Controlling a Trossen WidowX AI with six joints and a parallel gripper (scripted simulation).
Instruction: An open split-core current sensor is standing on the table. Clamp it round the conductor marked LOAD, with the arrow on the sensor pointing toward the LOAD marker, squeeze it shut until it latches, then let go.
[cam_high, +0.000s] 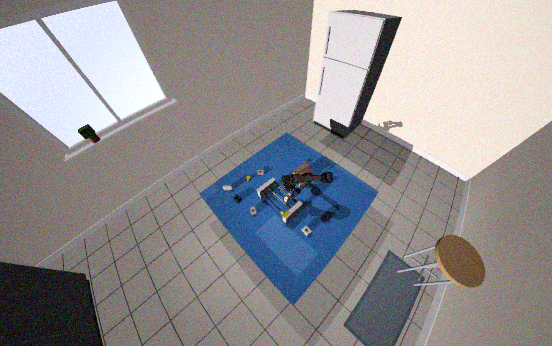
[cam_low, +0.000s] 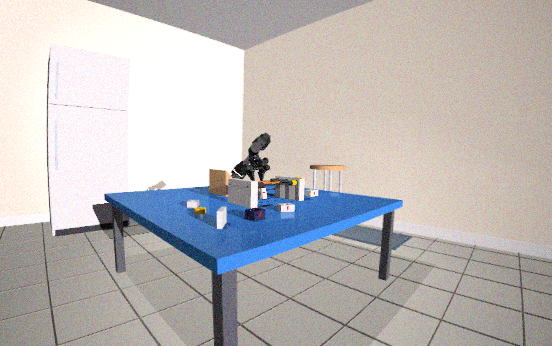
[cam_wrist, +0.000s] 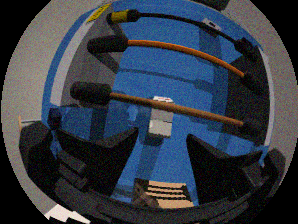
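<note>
The white sensor stands between the two end blocks; a red mark shows on its top. In the wrist view the nearest orange conductor crosses in front of it; whether they touch I cannot tell. A second orange conductor and a black conductor with a yellow band run farther off. A yellow marker sits at the black conductor's end; its lettering is unreadable. My gripper is partly open and empty, its fingertips apart to either side of the sensor's near end. The sensor's arrow cannot be made out.
The end blocks flank the conductors. A brown board stands by the arm base. Several small white blocks, dark blocks and a yellow piece lie around the blue table.
</note>
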